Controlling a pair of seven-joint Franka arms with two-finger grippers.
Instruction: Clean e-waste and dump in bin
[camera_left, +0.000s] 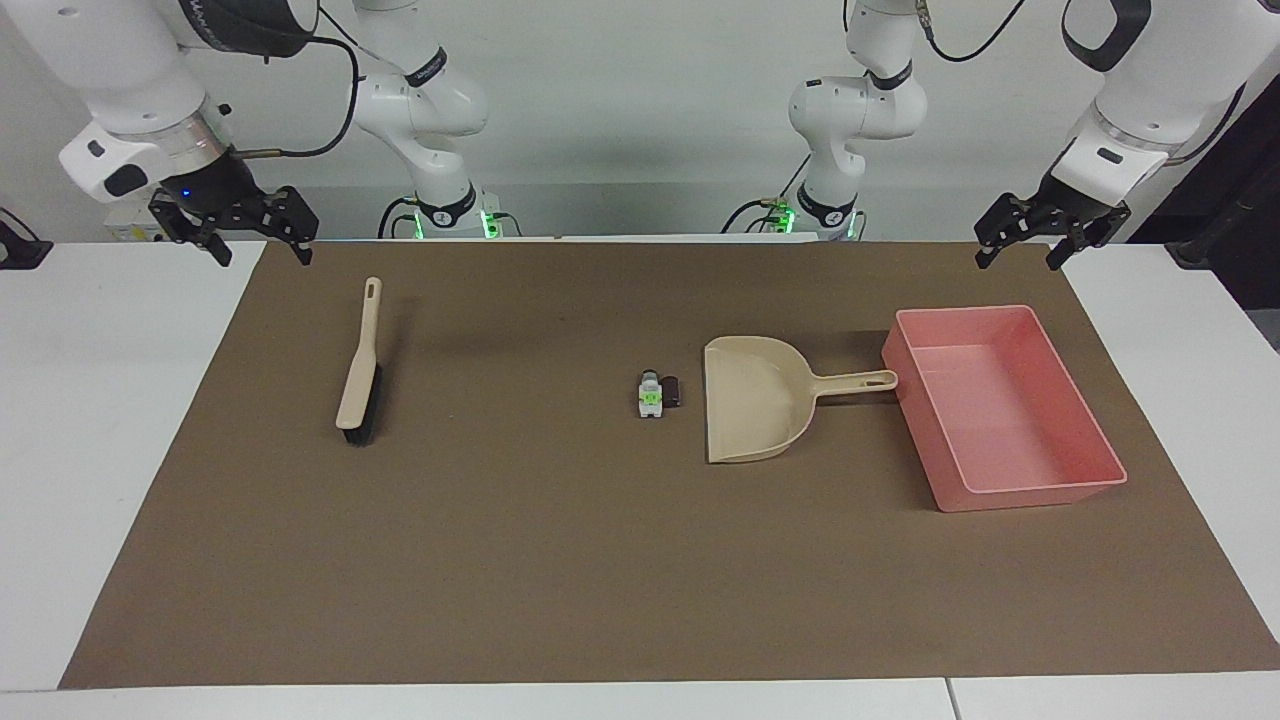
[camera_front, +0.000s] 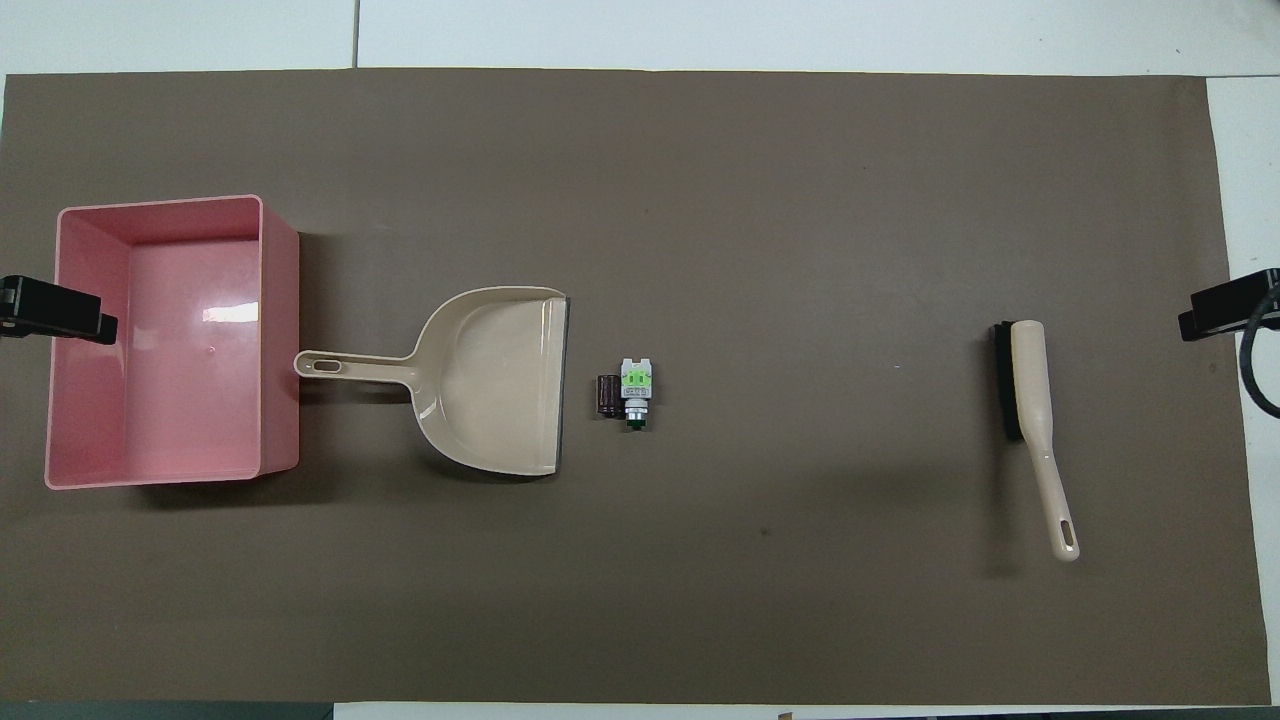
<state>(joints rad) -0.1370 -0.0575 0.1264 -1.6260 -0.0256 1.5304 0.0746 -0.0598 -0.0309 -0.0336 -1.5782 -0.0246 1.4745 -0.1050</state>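
The e-waste lies mid-mat: a white bit with a green mark (camera_left: 650, 398) (camera_front: 636, 384) touching a dark block (camera_left: 673, 390) (camera_front: 606, 393). They sit just off the open lip of the beige dustpan (camera_left: 750, 400) (camera_front: 495, 380). The dustpan's handle points at the pink bin (camera_left: 1040, 487) (camera_front: 280, 340), which is empty, at the left arm's end. My left gripper (camera_left: 1018, 258) hangs open and empty in the air over the middle of the mat's edge at that end. My right gripper (camera_left: 262, 252) hangs open and empty by the middle of the mat's edge at the right arm's end.
A beige hand brush with black bristles (camera_left: 360, 372) (camera_front: 1030, 400) lies on the brown mat (camera_left: 520, 560) toward the right arm's end. White table (camera_left: 100, 420) surrounds the mat.
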